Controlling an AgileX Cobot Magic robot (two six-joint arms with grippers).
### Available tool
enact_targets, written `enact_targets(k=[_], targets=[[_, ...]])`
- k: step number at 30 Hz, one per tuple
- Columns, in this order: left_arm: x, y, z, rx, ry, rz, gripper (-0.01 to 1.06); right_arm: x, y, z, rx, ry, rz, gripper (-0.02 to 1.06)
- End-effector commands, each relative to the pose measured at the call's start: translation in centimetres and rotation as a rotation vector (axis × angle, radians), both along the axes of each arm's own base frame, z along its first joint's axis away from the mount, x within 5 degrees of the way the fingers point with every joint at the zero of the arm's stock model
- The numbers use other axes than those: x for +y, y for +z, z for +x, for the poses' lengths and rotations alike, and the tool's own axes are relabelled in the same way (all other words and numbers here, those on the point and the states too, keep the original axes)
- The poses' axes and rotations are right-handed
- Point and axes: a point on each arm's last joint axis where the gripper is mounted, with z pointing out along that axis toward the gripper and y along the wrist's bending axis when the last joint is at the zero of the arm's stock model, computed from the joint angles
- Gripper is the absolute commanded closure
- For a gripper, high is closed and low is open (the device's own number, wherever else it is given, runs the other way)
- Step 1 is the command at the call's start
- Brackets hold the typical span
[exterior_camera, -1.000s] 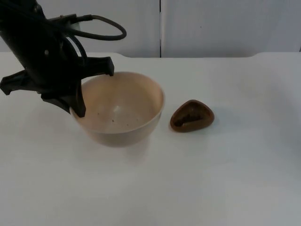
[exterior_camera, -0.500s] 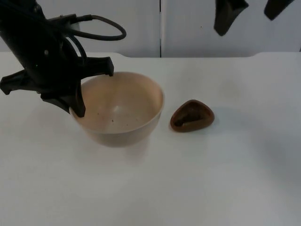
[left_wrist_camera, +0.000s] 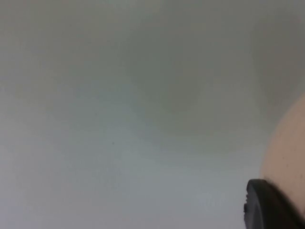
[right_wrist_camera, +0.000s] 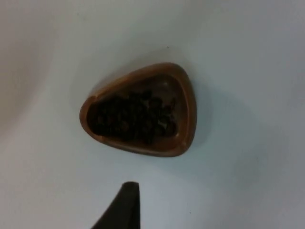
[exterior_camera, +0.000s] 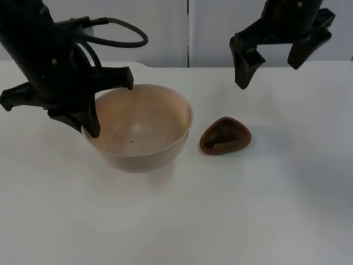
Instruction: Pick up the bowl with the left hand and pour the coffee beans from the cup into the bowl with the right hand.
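Note:
A beige bowl [exterior_camera: 144,130] sits left of the table's middle, with a few dark specks inside. My left gripper [exterior_camera: 90,128] is shut on its left rim. The bowl's outer wall [left_wrist_camera: 289,157] shows in the left wrist view beside a black fingertip [left_wrist_camera: 267,206]. A small brown three-cornered cup [exterior_camera: 225,136] stands just right of the bowl, apart from it, with dark coffee beans [right_wrist_camera: 133,119] in it. My right gripper [exterior_camera: 269,73] hangs open above and behind the cup, not touching it. The cup [right_wrist_camera: 188,109] lies beyond one fingertip [right_wrist_camera: 125,205] in the right wrist view.
The white table [exterior_camera: 231,221] stretches free in front of and to the right of the cup. The grey partition wall [exterior_camera: 187,33] closes off the back edge.
My right gripper has come down into view from the upper right and now hangs open behind the cup. The left gripper, the bowl and the cup have stayed in place.

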Motion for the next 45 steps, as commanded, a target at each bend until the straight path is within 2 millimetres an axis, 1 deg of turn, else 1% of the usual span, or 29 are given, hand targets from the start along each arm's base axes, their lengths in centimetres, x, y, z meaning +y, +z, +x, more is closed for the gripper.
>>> enact_targets(k=[1,2,4,5,8,9,13,14,16,18,21,22,24,26,31,36,38,41,45], targets=[[0.1,0.3,0.1,-0.018,0.01,-0.002,1.05,0.4,-0.3,0.3,-0.021,0.019,0.003,0.06],[0.1,0.3,0.1,-0.018,0.01,-0.002,1.05,0.5,-0.9,0.5,-0.022,0.02,0.003,0.06],[0.1,0.3,0.1,-0.018,0.01,-0.002,1.05,0.6,-1.5,0.7,-0.022,0.026,0.001,0.06],[0.1,0.3,0.1,-0.018,0.01,-0.002,1.05,0.6,-1.5,0.7,-0.022,0.026,0.001,0.06],[0.1,0.3,0.1,-0.018,0.01,-0.002,1.05,0.9,-2.5,1.2,-0.036,0.031,0.004,0.06],[0.1,0.3,0.1,-0.018,0.01,-0.002,1.05,0.9,-2.5,1.2,-0.036,0.031,0.004,0.06],[0.1,0.3,0.1,-0.018,0.01,-0.002,1.05,1.2,-4.2,1.8,-0.044,0.027,0.01,0.08],[0.1,0.3,0.1,-0.018,0.01,-0.002,1.05,1.2,-4.2,1.8,-0.044,0.027,0.01,0.08],[0.1,0.3,0.1,-0.018,0.01,-0.002,1.05,1.3,-5.5,2.1,-0.043,0.01,0.016,0.08],[0.1,0.3,0.1,-0.018,0.01,-0.002,1.05,1.4,-5.8,2.2,-0.044,0.001,0.019,0.08],[0.1,0.1,0.2,-0.012,0.01,-0.001,1.05,1.5,-7.7,2.6,-0.032,-0.025,0.015,0.1],[0.1,0.1,0.2,-0.012,0.01,-0.001,1.05,1.5,-7.7,2.6,-0.032,-0.025,0.015,0.1],[0.1,0.1,0.2,-0.014,0.01,-0.001,1.05,1.3,-8.5,2.9,-0.046,-0.054,-0.008,0.12],[0.1,0.0,0.2,-0.011,0.01,0.0,1.05,1.2,-8.6,3.0,-0.054,-0.065,-0.013,0.13],[0.1,-0.4,0.3,-0.005,0.011,0.002,1.05,1.3,-9.7,3.2,-0.055,-0.065,-0.017,0.17],[0.0,-1.1,0.4,0.016,0.011,0.008,1.05,1.5,-10.6,3.2,-0.038,-0.071,-0.004,0.17],[0.0,-1.2,0.4,0.018,0.011,0.009,1.05,1.5,-10.7,3.2,-0.035,-0.071,-0.005,0.17],[0.0,-1.2,0.4,0.018,0.011,0.009,1.05,1.5,-11.0,3.2,-0.031,-0.069,-0.008,0.23],[0.0,-1.2,0.4,0.018,0.011,0.009,1.05,1.5,-11.0,3.2,-0.035,-0.061,-0.008,0.25]])
